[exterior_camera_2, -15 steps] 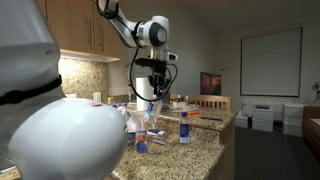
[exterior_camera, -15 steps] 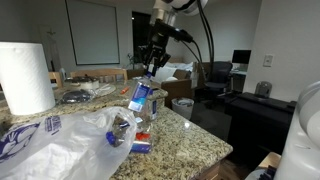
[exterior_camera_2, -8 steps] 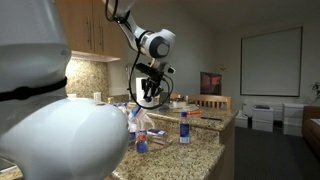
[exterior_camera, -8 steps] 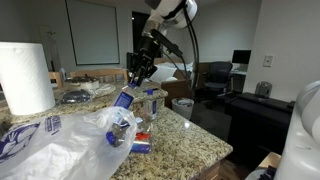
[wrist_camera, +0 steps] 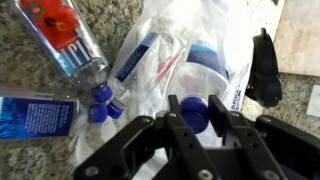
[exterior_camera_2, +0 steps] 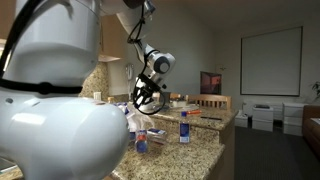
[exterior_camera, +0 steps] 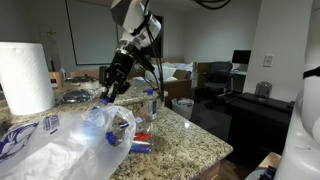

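Observation:
My gripper [wrist_camera: 197, 118] is shut on a clear plastic bottle by its blue cap [wrist_camera: 194, 110]. It hangs above the open mouth of a clear plastic bag [wrist_camera: 190, 55] that holds one other bottle. In both exterior views the gripper [exterior_camera: 108, 90] [exterior_camera_2: 143, 100] reaches down at a slant over the bag [exterior_camera: 60, 140] on the granite counter [exterior_camera: 190, 140]. The held bottle's body is mostly hidden behind the fingers and the bag.
Two bottles lie on the counter beside the bag, one with a red label [wrist_camera: 65, 45] and one with a blue label [wrist_camera: 35, 115]. A bottle [exterior_camera: 150, 105] [exterior_camera_2: 183, 127] stands upright near the counter's edge. A paper towel roll [exterior_camera: 25, 78] stands behind the bag. A black object [wrist_camera: 262, 65] lies beside it.
The arm has swung with the bottle from above the standing bottle towards the bag and lowered it to the bag's mouth. The gripper has stayed shut on it.

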`<act>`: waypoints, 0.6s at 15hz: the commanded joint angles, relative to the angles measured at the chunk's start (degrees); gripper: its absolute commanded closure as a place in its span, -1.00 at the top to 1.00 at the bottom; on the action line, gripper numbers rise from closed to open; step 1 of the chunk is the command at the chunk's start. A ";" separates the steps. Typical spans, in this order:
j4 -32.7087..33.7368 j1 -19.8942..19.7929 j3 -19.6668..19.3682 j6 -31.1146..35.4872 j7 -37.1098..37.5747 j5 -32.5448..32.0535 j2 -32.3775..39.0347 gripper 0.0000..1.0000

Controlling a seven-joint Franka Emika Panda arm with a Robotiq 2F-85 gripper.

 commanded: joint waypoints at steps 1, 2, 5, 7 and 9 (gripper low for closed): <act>10.27 -1.63 3.78 -7.38 -2.70 1.47 12.28 -0.75; 11.94 -1.59 4.75 -8.95 -2.69 1.25 14.91 -0.75; 18.14 -1.41 7.03 -16.17 -1.27 -0.09 22.52 -0.75; 23.21 -1.07 8.21 -22.59 -0.32 -0.88 26.89 -0.75; 28.20 -0.86 9.05 -30.08 -0.05 -2.05 30.11 0.17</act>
